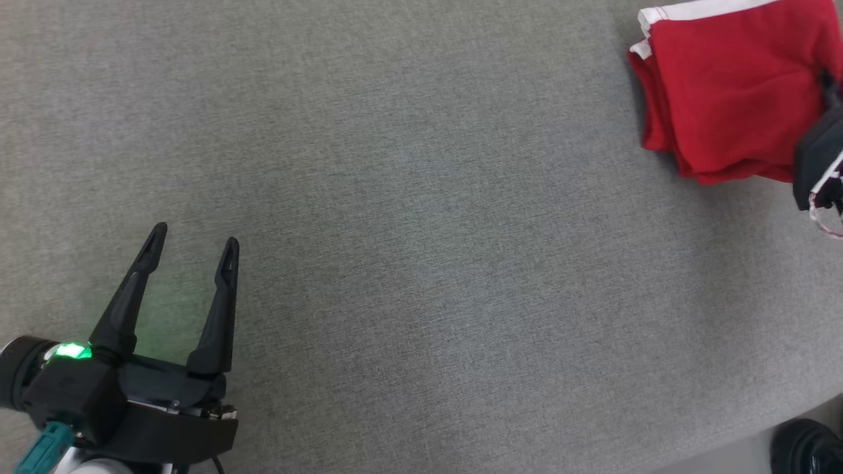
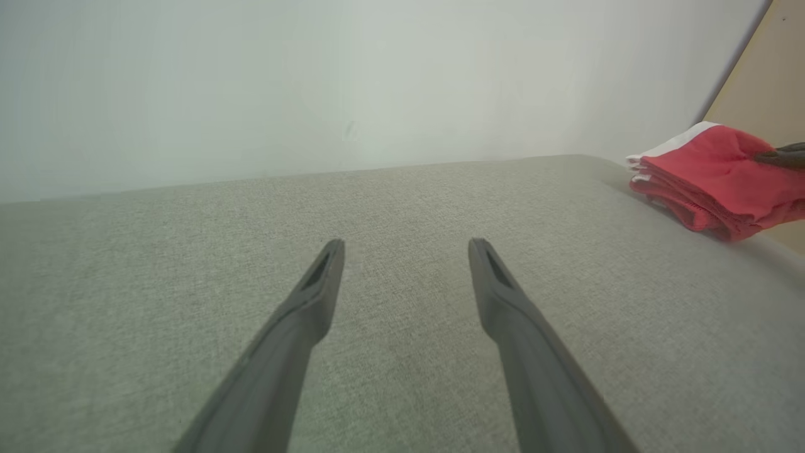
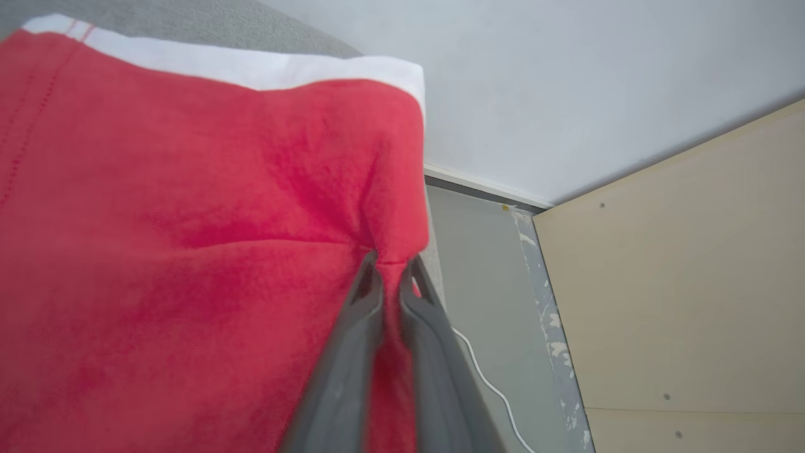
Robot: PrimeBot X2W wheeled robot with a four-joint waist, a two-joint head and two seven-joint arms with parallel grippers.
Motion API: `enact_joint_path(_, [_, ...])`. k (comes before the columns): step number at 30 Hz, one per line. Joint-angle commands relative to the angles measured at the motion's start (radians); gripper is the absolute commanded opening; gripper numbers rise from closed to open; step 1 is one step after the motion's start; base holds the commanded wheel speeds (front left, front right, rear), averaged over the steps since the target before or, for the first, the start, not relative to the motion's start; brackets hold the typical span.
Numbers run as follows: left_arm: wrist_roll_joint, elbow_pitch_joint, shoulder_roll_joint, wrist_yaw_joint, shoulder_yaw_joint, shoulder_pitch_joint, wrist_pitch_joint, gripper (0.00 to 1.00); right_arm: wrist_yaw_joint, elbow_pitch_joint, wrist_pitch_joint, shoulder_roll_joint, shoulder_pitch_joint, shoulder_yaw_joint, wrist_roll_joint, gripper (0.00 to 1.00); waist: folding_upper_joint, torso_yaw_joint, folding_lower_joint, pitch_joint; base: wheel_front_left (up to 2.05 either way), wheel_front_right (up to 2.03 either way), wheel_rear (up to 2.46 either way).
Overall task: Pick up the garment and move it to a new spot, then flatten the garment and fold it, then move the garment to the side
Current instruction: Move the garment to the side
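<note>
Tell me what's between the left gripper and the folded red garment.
Just bare grey fabric surface from left gripper to red garment, in head view.

The garment (image 1: 724,85) was plain bright red with a white band (image 1: 698,10) along one edge, and the table cover (image 1: 421,230) was a flecked grey weave. The left gripper (image 1: 194,235) was matte black with a glowing green light (image 1: 72,350) and a teal connector (image 1: 46,447); the right gripper (image 3: 390,267) was dark grey. The wall (image 2: 314,82) was pale off-white, the panel (image 3: 692,283) beige, the cable (image 3: 490,384) white, and a blurred glossy shape (image 1: 807,447), perhaps a shoe, black.
</note>
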Motion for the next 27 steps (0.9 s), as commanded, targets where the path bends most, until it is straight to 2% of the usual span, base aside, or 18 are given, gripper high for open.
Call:
enact_joint_path(1, [0.0, 0.005, 0.004, -0.003, -0.005, -0.011, -0.001, 1.0, -0.002, -0.002, -0.017, 0.015, 0.002, 0.005, -0.017, 0.89, -0.0002, -0.009, -0.0001, 0.003, 0.0, 0.0, 0.0])
enact_joint_path(2, [-0.002, 0.011, 0.001, -0.003, -0.009, -0.012, -0.003, 1.0, -0.002, -0.002, -0.022, 0.014, 0.002, 0.002, -0.026, 1.0, -0.0002, -0.007, -0.0001, -0.002, 0.0, 0.0, 0.0])
enact_joint_path(10, [-0.023, 0.069, -0.021, 0.0, -0.021, -0.003, -0.047, 1.0, -0.002, -0.031, -0.082, 0.042, 0.027, -0.014, -0.061, 1.0, -0.0002, 0.041, -0.0001, -0.081, 0.0, 0.0, 0.0])
enact_joint_path(16, [-0.052, 0.163, -0.06, -0.001, -0.038, 0.042, -0.104, 1.0, -0.002, -0.111, -0.154, 0.068, 0.148, -0.011, 0.036, 1.0, -0.0002, 0.128, -0.0001, -0.214, 0.0, 0.0, 0.0])
enact_joint_path(21, [-0.068, 0.24, -0.091, 0.006, -0.033, 0.098, -0.138, 1.0, -0.002, -0.217, -0.187, 0.059, 0.302, 0.002, 0.119, 1.0, -0.0002, 0.194, -0.0001, -0.333, 0.0, 0.0, 0.0])
enact_joint_path(27, [-0.094, 0.296, -0.114, 0.023, 0.006, 0.164, -0.156, 1.0, -0.002, -0.332, -0.207, 0.114, 0.472, -0.037, 0.188, 1.0, -0.0002, 0.25, -0.0001, -0.455, 0.0, 0.0, 0.0])
